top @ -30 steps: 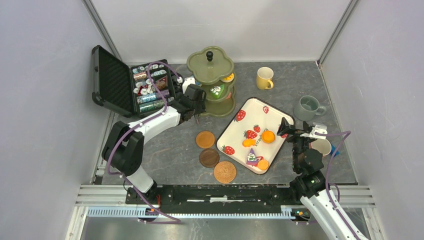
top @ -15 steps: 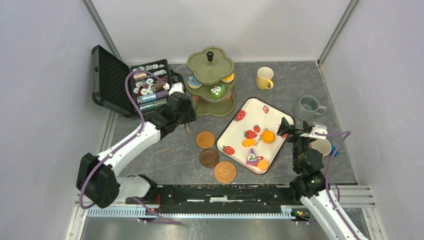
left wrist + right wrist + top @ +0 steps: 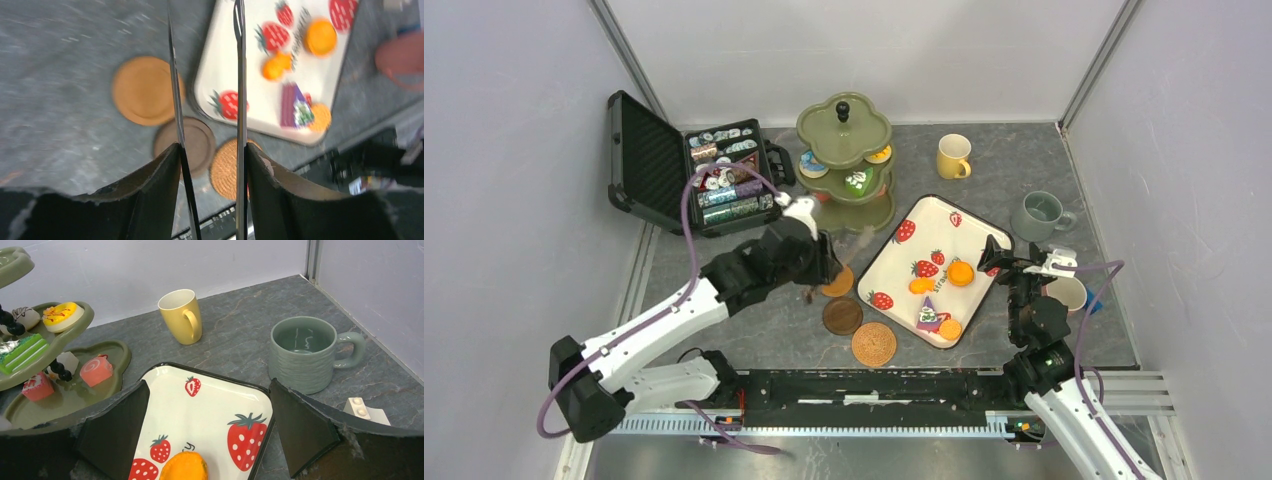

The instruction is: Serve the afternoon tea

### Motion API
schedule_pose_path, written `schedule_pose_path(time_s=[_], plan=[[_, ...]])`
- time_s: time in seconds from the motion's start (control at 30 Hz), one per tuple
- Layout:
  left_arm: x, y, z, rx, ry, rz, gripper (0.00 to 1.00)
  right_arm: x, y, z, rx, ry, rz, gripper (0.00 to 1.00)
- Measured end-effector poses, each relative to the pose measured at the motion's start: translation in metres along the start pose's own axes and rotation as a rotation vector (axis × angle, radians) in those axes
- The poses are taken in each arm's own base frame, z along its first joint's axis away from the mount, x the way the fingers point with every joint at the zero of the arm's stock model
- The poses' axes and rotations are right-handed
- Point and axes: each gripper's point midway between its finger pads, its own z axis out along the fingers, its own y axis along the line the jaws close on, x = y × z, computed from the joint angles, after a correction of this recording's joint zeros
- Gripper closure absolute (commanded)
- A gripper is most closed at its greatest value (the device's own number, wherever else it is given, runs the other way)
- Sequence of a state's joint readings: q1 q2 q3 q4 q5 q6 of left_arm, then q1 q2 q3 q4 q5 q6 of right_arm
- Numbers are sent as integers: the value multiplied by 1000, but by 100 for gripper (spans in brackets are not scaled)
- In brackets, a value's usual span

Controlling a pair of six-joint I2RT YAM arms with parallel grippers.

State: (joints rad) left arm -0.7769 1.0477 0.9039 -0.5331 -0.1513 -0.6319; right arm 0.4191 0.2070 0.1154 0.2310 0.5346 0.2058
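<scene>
Your left arm reaches low and long across the worktop, its left gripper part-open and empty above the coasters beside the tray's left edge. Your right gripper is level, gaping and empty at the tray's right edge.

A black hard case of poker chips lies open (lid leaning back) at the far left corner of the grey tabletop; a white strawberry-printed tray lies mid-right.
</scene>
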Motion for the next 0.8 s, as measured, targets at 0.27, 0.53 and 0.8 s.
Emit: schedule_pose_path(time_s=[0.27, 0.53, 0.8], plan=[[68, -58, 0, 111, 153, 189, 45, 1, 0, 0, 1, 5, -3, 2], [90, -90, -6, 177, 183, 272, 43, 2, 0, 0, 2, 9, -6, 2], [105, -122, -12, 217, 222, 284, 42, 2, 0, 0, 1, 7, -5, 2]])
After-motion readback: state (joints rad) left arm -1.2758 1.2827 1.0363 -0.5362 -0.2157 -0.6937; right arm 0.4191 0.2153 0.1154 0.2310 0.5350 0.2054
